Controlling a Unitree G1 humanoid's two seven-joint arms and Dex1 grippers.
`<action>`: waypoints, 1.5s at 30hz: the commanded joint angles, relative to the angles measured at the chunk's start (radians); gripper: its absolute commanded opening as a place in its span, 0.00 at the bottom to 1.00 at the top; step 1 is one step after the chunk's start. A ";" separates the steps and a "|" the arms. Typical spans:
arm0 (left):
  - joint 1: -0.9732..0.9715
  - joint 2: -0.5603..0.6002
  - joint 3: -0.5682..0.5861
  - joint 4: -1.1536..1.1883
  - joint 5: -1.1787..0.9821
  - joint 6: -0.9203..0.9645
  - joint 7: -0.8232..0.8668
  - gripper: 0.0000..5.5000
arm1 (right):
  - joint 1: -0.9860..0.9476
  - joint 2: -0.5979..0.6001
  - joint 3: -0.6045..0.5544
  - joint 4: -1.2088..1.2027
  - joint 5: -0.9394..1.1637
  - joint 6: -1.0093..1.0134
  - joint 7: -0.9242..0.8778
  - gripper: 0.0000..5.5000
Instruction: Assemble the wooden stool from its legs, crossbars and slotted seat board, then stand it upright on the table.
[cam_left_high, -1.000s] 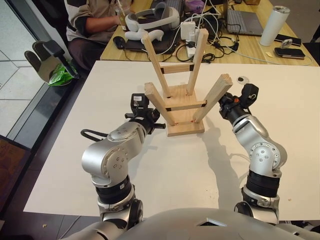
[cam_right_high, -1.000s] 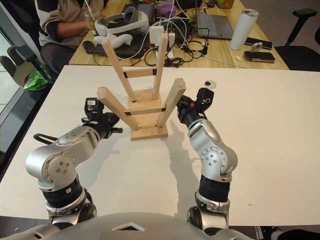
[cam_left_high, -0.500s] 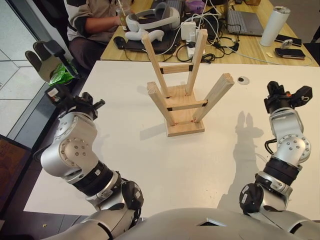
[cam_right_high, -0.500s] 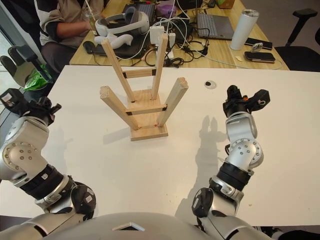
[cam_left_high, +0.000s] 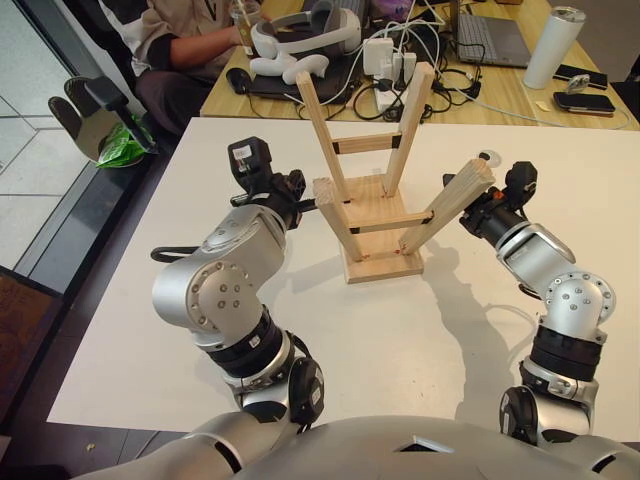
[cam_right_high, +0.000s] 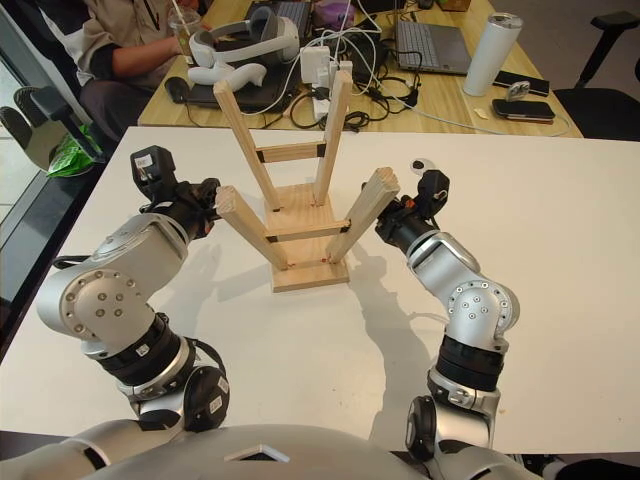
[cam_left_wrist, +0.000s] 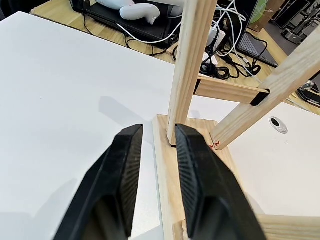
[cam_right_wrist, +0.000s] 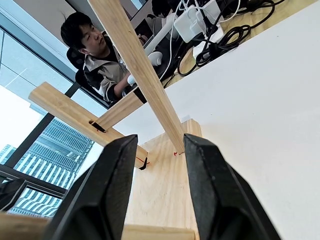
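So the big white surface (cam_left_high: 300, 340) takes up most of the head views, with a cluttered wooden desk (cam_left_high: 500, 85) butted against its far edge.

The stool (cam_left_high: 385, 215) sits near the middle of the surface, toward the far side, and it's upside down. The seat board (cam_left_high: 385, 268) lies flat on the surface, and the long axis of the stool runs straight up from it.

I count four legs (cam_left_high: 325, 120), all pointing up and splaying outward. There are two crossbars (cam_left_high: 366, 145) that I can see, one joining the far pair and one joining the near pair.

The head views show both arms flanking the stool, each up by the top end of a near leg. You can't judge the fingers from there, though.

The wrist views sort that out. The left end effector (cam_left_wrist: 158, 129) has its fingers slightly parted with nothing between them, aimed at a leg's base. The right end effector (cam_right_wrist: 160, 140) is spread wider, and a leg farther off shows in the gap.

The wrist views also catch small red marks (cam_left_wrist: 216, 145) by the leg joints.

A little round disc (cam_right_high: 418, 163) sits on the surface beside the right arm.
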 joint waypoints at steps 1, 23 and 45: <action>-0.009 -0.281 0.413 -0.015 -0.228 -0.349 0.174 0.21 | -0.081 0.147 -0.265 0.096 0.155 -0.240 -0.240 0.32; 0.260 -0.309 -0.337 0.291 -0.949 -0.290 0.595 0.21 | -0.149 0.131 0.151 0.042 0.537 0.162 -0.238 0.32; -0.020 0.229 -0.170 0.157 -0.645 -0.680 0.346 0.20 | -0.144 -0.507 -0.066 -0.050 0.393 0.082 0.475 0.70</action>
